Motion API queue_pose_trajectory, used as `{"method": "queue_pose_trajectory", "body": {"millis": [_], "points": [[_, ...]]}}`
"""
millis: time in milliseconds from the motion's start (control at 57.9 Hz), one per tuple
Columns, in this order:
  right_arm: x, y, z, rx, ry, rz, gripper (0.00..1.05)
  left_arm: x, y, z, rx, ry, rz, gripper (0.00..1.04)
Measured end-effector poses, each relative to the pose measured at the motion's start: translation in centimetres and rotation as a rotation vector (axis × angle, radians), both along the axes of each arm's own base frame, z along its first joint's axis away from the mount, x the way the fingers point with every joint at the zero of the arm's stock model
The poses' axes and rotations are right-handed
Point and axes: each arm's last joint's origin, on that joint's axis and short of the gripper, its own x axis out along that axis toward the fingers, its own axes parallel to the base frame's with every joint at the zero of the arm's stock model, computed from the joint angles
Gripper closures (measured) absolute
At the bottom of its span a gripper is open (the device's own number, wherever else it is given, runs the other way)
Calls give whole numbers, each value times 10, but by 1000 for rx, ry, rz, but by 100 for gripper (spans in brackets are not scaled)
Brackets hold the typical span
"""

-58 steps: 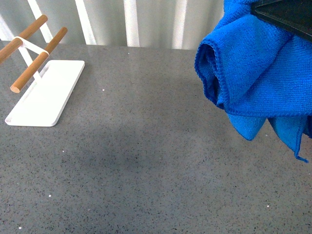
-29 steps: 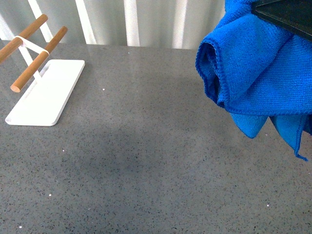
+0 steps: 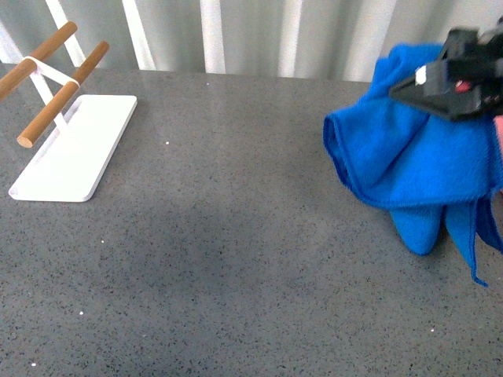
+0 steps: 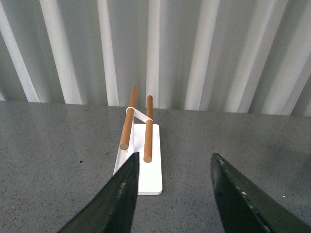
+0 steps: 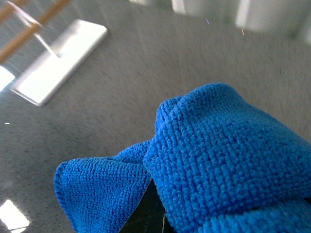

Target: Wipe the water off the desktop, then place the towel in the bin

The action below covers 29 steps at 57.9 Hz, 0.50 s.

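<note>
The bright blue towel (image 3: 409,165) hangs bunched at the right, over the dark grey speckled desktop (image 3: 236,259). My right gripper (image 3: 440,86) is shut on its upper folds. In the right wrist view the towel (image 5: 228,155) fills the near part of the picture and hides the fingers, apart from a dark sliver (image 5: 150,213). A thin salmon-pink strip of the bin (image 3: 498,133) shows at the right edge behind the towel. My left gripper (image 4: 175,160) stands open above the desktop (image 4: 48,141) with nothing between its fingers.
A white tray (image 3: 78,153) carrying two wooden bars (image 3: 59,98) stands at the far left of the desktop. It also lies ahead of the left gripper, tray (image 4: 150,170), and far off in the right wrist view, tray (image 5: 58,60). A ribbed pale wall runs behind the desktop.
The right gripper has come down with the towel. The bundle now hangs lower and a little further right in the front view. The tray has not moved.
</note>
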Motion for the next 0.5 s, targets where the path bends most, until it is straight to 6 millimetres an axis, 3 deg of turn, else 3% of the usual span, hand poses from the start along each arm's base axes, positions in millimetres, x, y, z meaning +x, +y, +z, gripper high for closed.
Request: {"method": "queue_pose_trajectory", "body": {"millis": [173,259,346,501], "points": [[15,19,-34,-18,197,-40,100,0,0,0,0,0,0,24],[22,30,-55,-49,264,-64,100,0,0,0,2,0,0,5],[20,35,-79,-86,323,-82,100,0,0,0,2,0,0,7],[12,30,-103,-113,371,-104,100,0,0,0,2,0,0,7]]}}
